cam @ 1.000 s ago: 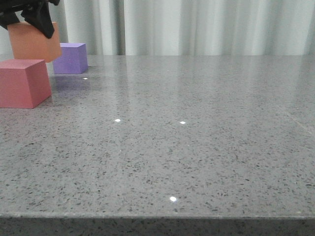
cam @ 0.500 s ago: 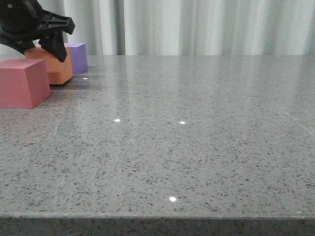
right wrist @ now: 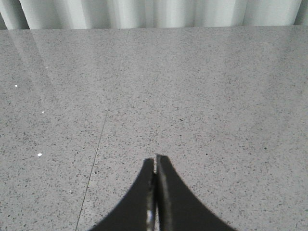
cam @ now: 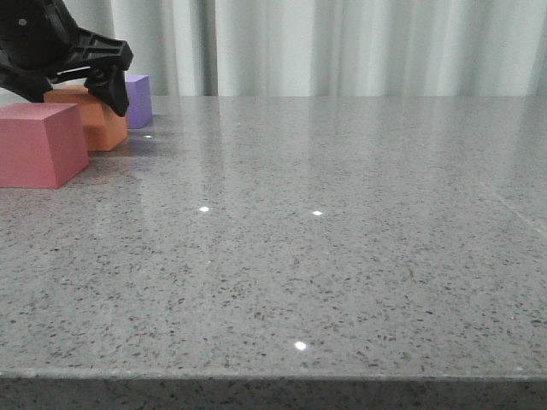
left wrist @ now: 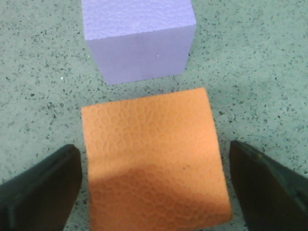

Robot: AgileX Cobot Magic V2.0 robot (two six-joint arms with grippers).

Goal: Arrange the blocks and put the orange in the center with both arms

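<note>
Straddling the orange cube (left wrist: 153,161), our left gripper (left wrist: 153,190) stands released, its two dark fingers (left wrist: 41,190) spread wide with a clear gap of table on each side of the cube, so nothing is clamped. We see the cube resting flat on the grey speckled table (cam: 342,256). In the wrist picture the purple cube (left wrist: 139,41) lies at twelve o'clock from it, near but not touching. From the front, the orange cube sits at the table's far left, between the pinkish-red cube (cam: 38,145) and the purple one; whether it touches the pinkish-red cube we cannot tell. Our right gripper (right wrist: 155,192) hangs over bare table with its fingertips pressed together, holding nothing. We judge the cube light and somewhat soft, its dimpled matte skin looking like foam, so it should grip without slipping yet could dent under a hard squeeze. We would take it across two opposite flat sides, at mid-height, pads square to the faces rather than on the sharp edges.
</note>
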